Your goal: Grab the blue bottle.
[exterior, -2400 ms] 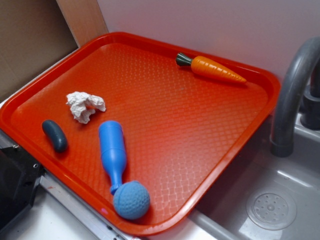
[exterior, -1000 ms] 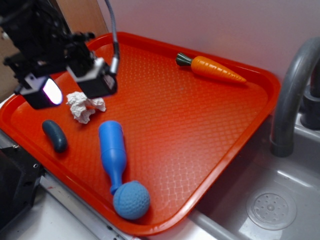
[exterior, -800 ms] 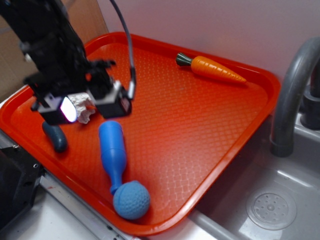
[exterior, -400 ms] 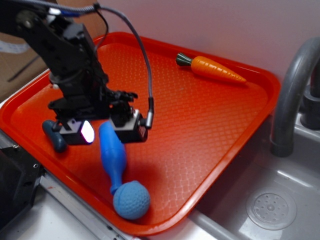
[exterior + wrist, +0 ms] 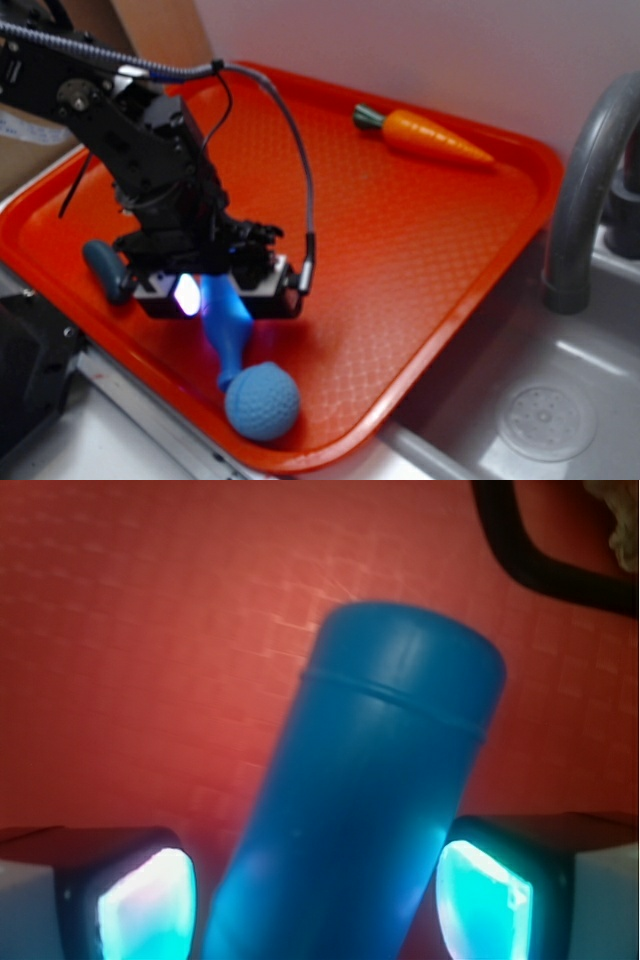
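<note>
Gripper [image 5: 222, 297] straddles the blue bottle [image 5: 365, 810], pads [image 5: 145, 905] spread, a gap on each side, nothing held. Bottle lies flat near the tray's front rim [image 5: 330, 452], neck pointing at the blue ball [image 5: 262, 400]. Centre it, then close squarely. Ball and capsule [image 5: 105, 270] crowd the sides; open room lies toward the carrot [image 5: 425, 135].

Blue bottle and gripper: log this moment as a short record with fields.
target: blue bottle, lying flat on the red tray
gripper: gripper lowered over the bottle's body
jaws: open, one lit pad on each side of the bottle; contact cannot be told
bottle neck: points toward the dimpled blue ball
beside arm: dark capsule, partly hidden
far corner: carrot, well clear of the arm
grasp: not yet closed
</note>
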Motion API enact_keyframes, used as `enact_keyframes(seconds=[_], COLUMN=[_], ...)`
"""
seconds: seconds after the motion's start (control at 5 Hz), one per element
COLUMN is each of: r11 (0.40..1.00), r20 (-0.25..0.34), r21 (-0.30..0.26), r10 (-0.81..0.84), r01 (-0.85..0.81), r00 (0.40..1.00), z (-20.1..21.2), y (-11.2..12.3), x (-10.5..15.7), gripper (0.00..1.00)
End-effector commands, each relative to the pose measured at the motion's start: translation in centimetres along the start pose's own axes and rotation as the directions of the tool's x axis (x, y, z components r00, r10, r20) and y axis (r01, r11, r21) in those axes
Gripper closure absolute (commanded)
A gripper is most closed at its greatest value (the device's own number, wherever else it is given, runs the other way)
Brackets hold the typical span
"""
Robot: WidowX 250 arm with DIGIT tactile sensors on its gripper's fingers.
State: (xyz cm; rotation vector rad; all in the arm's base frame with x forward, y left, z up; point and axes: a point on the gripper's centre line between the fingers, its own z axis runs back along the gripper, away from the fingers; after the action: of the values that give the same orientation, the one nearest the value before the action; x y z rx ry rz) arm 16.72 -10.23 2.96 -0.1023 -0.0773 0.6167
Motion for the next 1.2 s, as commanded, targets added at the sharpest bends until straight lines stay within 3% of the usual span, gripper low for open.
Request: enact_keyframes(seconds=[0.0, 0.2, 0.4, 0.6, 0.8, 1.0], r11=[1.0, 0.999, 0.99, 0.956, 0.888, 0.885], r20=[0.032, 0.048, 0.054, 0.022, 0.037, 0.088], r21=[-0.012, -0.002, 0.046, 0.033, 0.019, -0.008], r10=[-0.018, -0.051, -0.136, -0.294, -0.459, -0.463], r01=[0.018, 0.051, 0.133, 0.293, 0.459, 0.465], r00=[0.999, 0.998, 0.989, 0.956, 0.887, 0.882], z=[-0.1, 0.3, 2.2, 4.7, 9.0, 13.1], y=[0.0, 0.1, 0.1, -1.0, -3.1, -4.0], x=[-0.5, -0.2, 0.9, 2.8, 4.5, 5.6], gripper=[1.0, 1.0, 1.0, 1.0, 1.0, 1.0])
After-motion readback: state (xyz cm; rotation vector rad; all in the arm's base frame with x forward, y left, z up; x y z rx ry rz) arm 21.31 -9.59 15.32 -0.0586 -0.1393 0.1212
